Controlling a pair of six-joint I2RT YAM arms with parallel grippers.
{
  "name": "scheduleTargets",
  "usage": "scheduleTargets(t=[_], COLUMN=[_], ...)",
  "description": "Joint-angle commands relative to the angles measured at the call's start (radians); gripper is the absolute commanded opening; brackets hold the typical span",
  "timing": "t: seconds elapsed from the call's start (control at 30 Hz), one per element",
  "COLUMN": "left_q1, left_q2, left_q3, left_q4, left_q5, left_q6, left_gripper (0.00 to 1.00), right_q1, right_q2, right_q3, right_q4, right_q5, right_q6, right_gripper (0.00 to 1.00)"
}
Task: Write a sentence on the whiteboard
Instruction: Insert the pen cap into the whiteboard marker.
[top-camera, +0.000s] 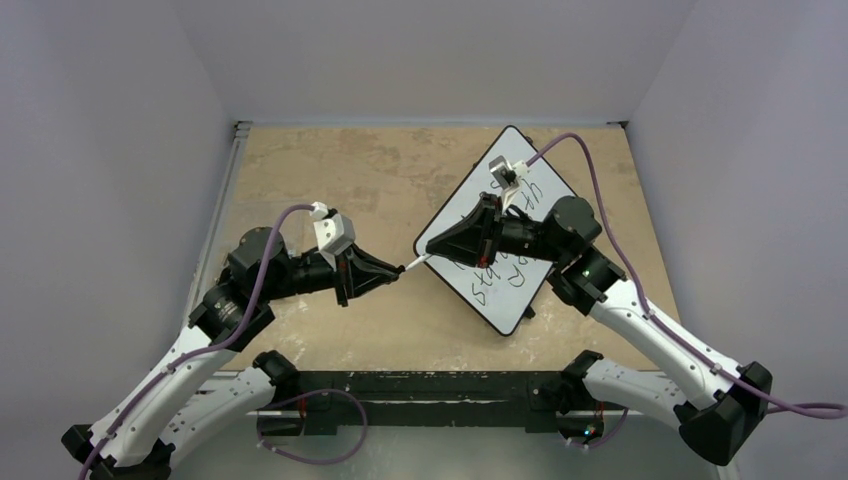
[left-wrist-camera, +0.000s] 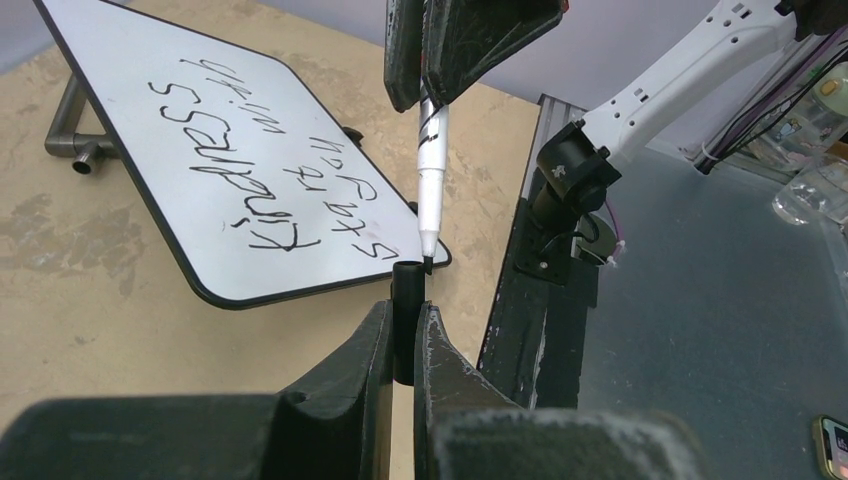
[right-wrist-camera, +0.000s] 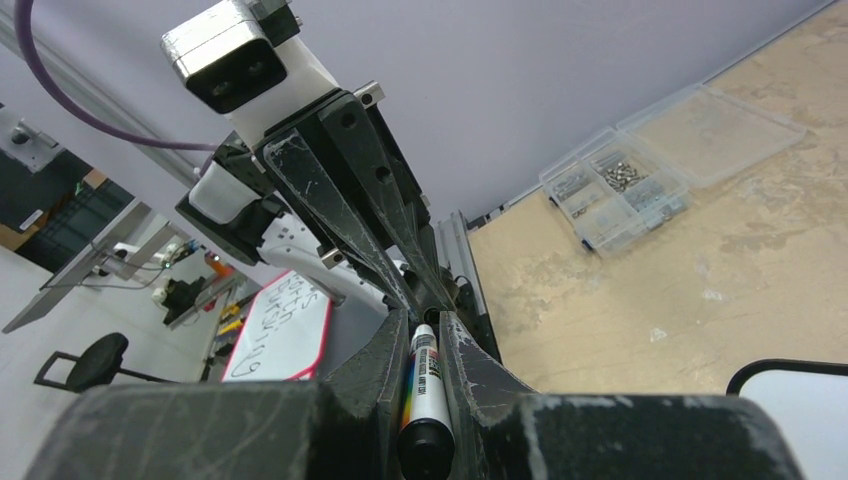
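The whiteboard (top-camera: 512, 305) stands tilted on its feet at the right of the desk (top-camera: 330, 180), the sentence (left-wrist-camera: 270, 180) in black across it; just left of its corner the right tool (left-wrist-camera: 422, 100) pinches a marker (left-wrist-camera: 431, 190) — tip at the rim of a black cap (left-wrist-camera: 405, 275) — which the left tool (left-wrist-camera: 405, 318) pinches.

Tabletop (top-camera: 330, 170) left of the whiteboard (top-camera: 500, 305) partly obstructed — an open clear parts box stands there, left arm stretched over it. Right side obstructed — the tilted board stands there, right arm (top-camera: 570, 225) stretched across it.
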Motion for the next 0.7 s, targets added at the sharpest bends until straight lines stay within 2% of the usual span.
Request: scheduleTargets(t=[0.0, 0.67], left_q1=[0.004, 0.003], left_q2=[-0.011, -0.011], left_q3=[-0.007, -0.007], left_q4=[0.045, 0.043], left_q5=[0.014, 0.013], left_q6=[-0.016, -0.017], left_gripper=[0.00, 0.00], right_q1=[0.000, 0.000], right_q2=[-0.027, -0.012], right_q3=[0.042, 0.032], right_q4=[0.014, 0.021], right_q5=[0.047, 0.073], right_q6=[-0.011, -0.003], right_gripper=[0.00, 0.00])
